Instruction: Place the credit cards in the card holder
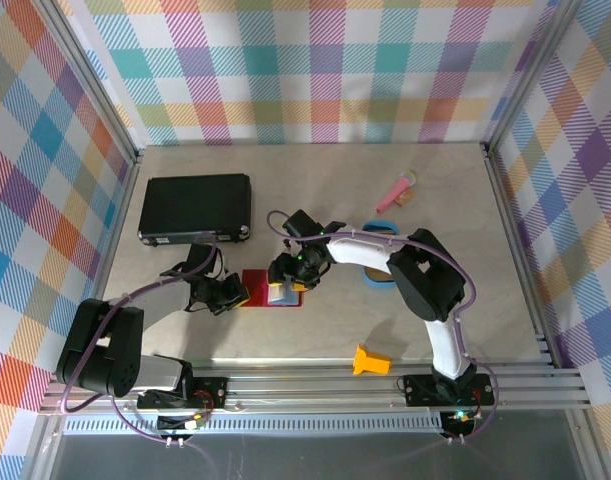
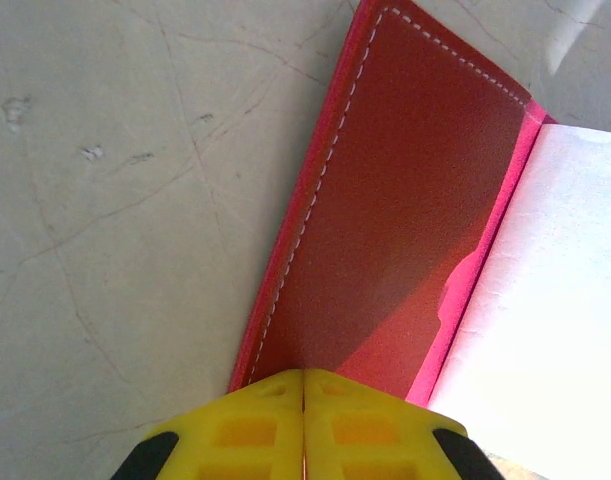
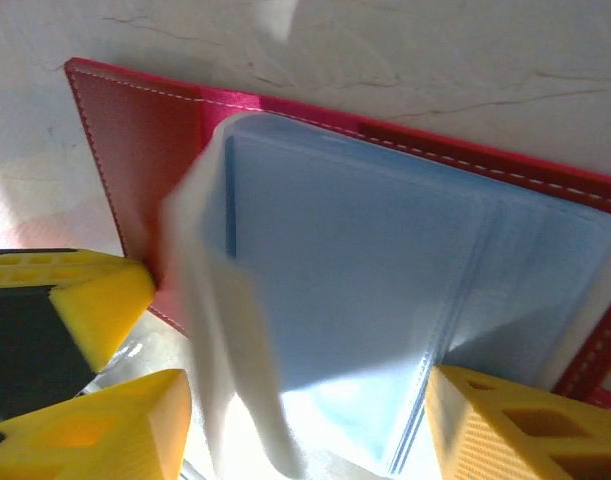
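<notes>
The dark-red card holder (image 1: 253, 288) lies open on the table between both arms; its cover (image 2: 405, 200) and its grey-blue inner pockets (image 3: 545, 260) show close up. My left gripper (image 1: 235, 293) is shut, its yellow tips (image 2: 304, 380) resting on the cover's left edge; it also appears in the right wrist view (image 3: 75, 300). My right gripper (image 1: 288, 283) hangs over the pockets, jaws apart (image 3: 310, 400), with the pale-blue pockets showing in the gap from finger to finger. A whitish pocket leaf (image 3: 235, 350) stands up, blurred.
A large black flat case (image 1: 195, 207) lies at the back left. A blue tray (image 1: 373, 279) sits mostly under the right arm. A pink object (image 1: 396, 190) is at the back right and an orange object (image 1: 371, 360) near the front rail.
</notes>
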You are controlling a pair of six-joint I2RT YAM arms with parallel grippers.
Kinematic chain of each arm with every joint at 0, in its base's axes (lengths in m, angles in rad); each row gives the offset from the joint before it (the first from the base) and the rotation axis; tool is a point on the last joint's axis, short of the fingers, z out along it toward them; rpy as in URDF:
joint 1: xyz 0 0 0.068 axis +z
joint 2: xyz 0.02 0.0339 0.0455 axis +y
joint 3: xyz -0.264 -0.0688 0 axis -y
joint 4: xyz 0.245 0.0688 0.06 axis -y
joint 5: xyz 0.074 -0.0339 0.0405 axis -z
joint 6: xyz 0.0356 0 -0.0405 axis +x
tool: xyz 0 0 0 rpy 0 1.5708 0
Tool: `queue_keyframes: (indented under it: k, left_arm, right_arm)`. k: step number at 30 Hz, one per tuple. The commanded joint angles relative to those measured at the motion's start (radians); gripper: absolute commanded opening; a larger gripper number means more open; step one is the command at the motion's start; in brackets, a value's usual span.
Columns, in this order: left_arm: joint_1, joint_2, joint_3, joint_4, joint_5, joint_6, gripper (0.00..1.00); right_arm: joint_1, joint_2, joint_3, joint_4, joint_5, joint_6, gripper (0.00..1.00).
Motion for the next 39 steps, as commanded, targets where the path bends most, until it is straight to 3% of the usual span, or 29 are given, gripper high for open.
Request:
queue_keyframes:
  k: [1,14,20,22,31,39]
  left_arm:
    - [0.01,0.036,-0.03,-0.001,-0.026,0.022,0.08]
    - [0.01,0.027,-0.025,-0.011,-0.026,0.022,0.08]
    - [0.01,0.03,-0.026,-0.01,-0.028,0.023,0.08]
    - [0.01,0.03,-0.027,-0.011,-0.029,0.023,0.08]
    - [0.01,0.03,-0.03,-0.01,-0.03,0.026,0.08]
    - [0.01,0.029,-0.031,-0.007,-0.031,0.027,0.09]
  right_arm:
    - [0.002,0.006,0.017,0.046,-0.05,0.01,0.62]
    - [0.006,-0.037,0.005,0.04,-0.028,-0.023,0.62]
    - [0.007,-0.11,0.034,-0.171,0.229,-0.033,0.63]
    - [0.008,-0.128,0.026,-0.182,0.254,-0.037,0.63]
    - [0.01,-0.06,0.061,-0.128,0.082,-0.051,0.63]
    - [0.014,0.003,0.12,-0.168,0.093,-0.04,0.63]
